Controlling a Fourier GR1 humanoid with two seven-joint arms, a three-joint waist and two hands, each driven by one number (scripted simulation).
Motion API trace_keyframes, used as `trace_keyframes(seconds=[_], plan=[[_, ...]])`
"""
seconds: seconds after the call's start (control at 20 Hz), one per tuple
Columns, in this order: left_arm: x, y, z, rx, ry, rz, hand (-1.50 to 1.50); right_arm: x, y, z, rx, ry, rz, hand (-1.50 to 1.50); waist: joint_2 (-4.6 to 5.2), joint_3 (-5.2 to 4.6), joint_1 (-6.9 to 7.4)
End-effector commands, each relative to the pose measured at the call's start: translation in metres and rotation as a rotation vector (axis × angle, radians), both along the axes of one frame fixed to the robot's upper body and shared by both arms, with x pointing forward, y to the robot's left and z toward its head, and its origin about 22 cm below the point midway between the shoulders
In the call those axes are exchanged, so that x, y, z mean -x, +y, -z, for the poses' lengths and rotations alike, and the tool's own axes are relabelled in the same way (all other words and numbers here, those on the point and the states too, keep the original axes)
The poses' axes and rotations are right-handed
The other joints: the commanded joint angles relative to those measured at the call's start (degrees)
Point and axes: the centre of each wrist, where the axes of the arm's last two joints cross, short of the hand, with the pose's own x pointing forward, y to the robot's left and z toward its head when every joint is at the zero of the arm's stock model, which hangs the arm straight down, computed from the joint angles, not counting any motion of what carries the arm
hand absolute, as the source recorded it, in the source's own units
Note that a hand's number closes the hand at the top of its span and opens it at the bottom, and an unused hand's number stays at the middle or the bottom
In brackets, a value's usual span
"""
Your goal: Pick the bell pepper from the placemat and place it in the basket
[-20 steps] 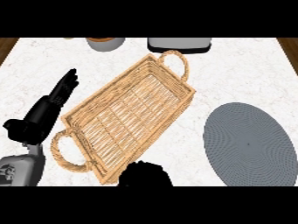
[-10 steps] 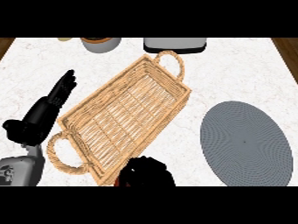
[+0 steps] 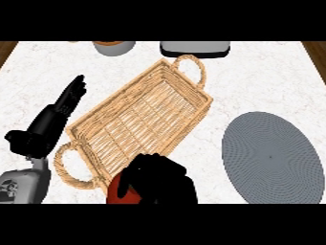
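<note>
Right hand (image 3: 162, 179), at the view's lower edge, is clenched round the red bell pepper (image 3: 114, 194); only a red patch shows at the hand's left. The pepper sits at the near end of the oblong woven wicker basket (image 3: 144, 115), beside its near handle and well apart from the round grey placemat (image 3: 271, 155) to the right. Left hand (image 3: 52, 119) is released, fingers straight, beside the basket's left long side on the white marble worktop (image 3: 278, 81).

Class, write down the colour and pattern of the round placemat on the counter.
The placemat is grey with fine concentric rings, best seen in the head view.
</note>
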Motion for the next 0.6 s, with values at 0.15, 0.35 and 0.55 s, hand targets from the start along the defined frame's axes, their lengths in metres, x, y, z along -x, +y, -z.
trace_keyframes(seconds=[0.15,0.35,0.55], plan=[[-0.007,0.001,-0.008,-0.002,-0.014,0.013,0.0,-0.033,0.003,-0.05,-0.177,0.038,0.227,1.5,0.46,0.05,0.97],[-0.014,-0.006,-0.01,-0.023,-0.019,0.024,0.0,-0.06,0.008,-0.074,-0.197,0.004,0.301,1.5,0.78,0.03,1.28],[-0.014,-0.002,-0.009,-0.008,-0.011,0.029,0.0,-0.087,0.014,-0.089,-0.195,0.013,0.369,1.5,0.97,0.09,1.46]])
